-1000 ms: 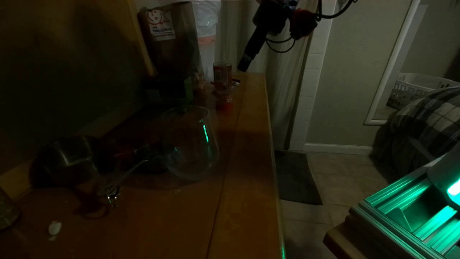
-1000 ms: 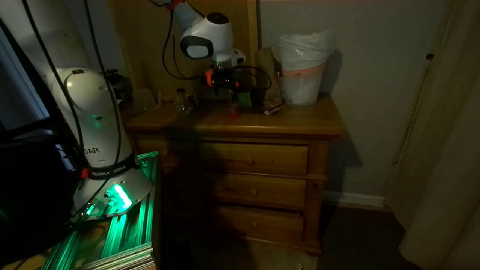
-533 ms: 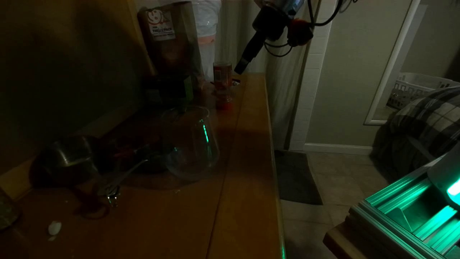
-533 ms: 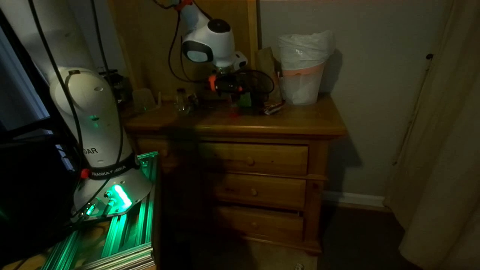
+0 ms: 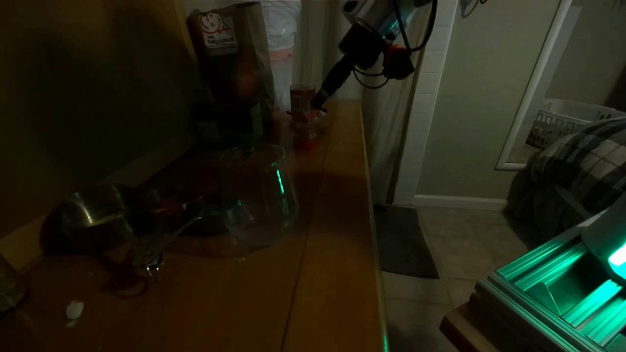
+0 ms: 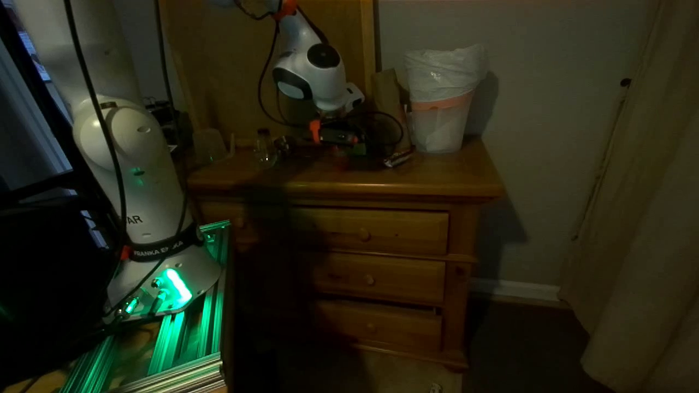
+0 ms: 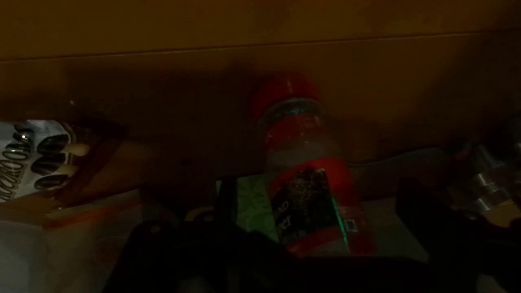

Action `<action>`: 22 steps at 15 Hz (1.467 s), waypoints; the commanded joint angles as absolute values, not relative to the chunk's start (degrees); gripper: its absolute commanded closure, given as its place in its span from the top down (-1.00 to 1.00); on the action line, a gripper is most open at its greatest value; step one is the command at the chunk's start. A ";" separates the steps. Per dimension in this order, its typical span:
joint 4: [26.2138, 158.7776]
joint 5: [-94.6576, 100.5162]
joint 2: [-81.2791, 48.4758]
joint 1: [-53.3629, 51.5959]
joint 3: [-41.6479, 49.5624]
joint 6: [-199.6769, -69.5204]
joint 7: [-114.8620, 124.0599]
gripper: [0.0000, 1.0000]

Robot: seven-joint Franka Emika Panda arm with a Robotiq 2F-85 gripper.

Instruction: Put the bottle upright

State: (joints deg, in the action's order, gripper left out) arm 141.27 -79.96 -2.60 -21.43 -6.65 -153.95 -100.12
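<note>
The bottle is a small red-labelled shaker. It stands upside down on its red cap on the wooden dresser top. It also shows, dim and partly covered by the arm, in an exterior view. In the wrist view the bottle has its cap on the wood and its base end towards my gripper. My gripper is open, with one dark finger on each side of the bottle and a gap on both sides. In an exterior view the gripper slants down to the bottle's upper body. Contact is not visible.
A clear glass jug and a metal pan stand on the same dresser. A box with a green side and a paper bag are behind the bottle. A snack wrapper and a lined bin are beside it.
My gripper has moved down and towards the bottle, from above and beside it to its upper body. The bottle has not visibly moved.
</note>
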 commanded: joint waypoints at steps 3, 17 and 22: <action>137.39 -89.36 -6.97 -21.46 -6.87 -155.66 -110.39 1.00; 133.44 -101.13 -11.91 -21.35 -6.53 -155.40 -123.67 0.48; 133.32 -101.32 -12.59 -21.45 -6.36 -156.01 -125.06 -0.24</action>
